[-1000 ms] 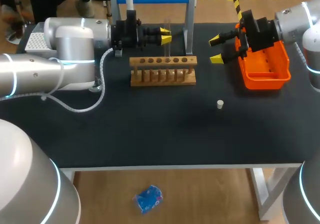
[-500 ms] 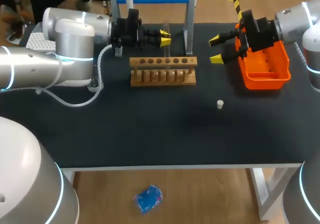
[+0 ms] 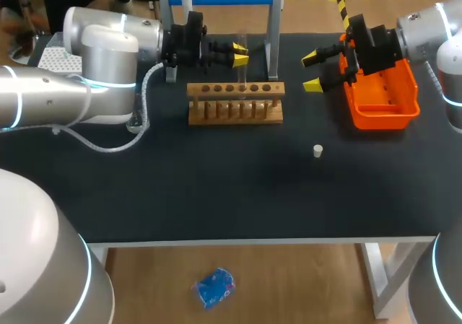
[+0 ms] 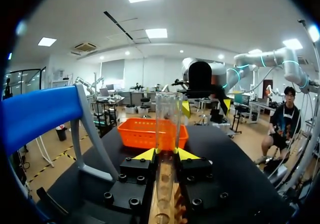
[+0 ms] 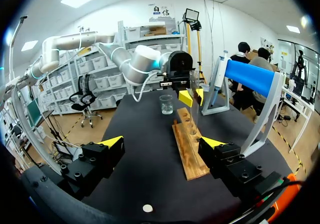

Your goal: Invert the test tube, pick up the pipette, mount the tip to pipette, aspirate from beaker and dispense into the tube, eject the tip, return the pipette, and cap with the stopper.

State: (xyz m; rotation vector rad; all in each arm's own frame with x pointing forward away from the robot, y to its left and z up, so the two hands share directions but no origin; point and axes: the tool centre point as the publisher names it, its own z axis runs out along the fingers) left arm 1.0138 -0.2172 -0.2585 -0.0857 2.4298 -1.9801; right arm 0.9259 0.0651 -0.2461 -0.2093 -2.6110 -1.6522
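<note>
Test tube [image 4: 167, 114] above wooden rack [image 3: 235, 89]; stopper [image 3: 317, 150] on black table [image 3: 216, 187].

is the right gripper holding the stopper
No, the right gripper is open and empty, and the stopper lies on the table.

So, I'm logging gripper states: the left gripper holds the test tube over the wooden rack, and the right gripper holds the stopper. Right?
Not quite. The right gripper is open and empty; the stopper lies on the table, per the head view. The left gripper does hold the test tube over the wooden rack.
</note>
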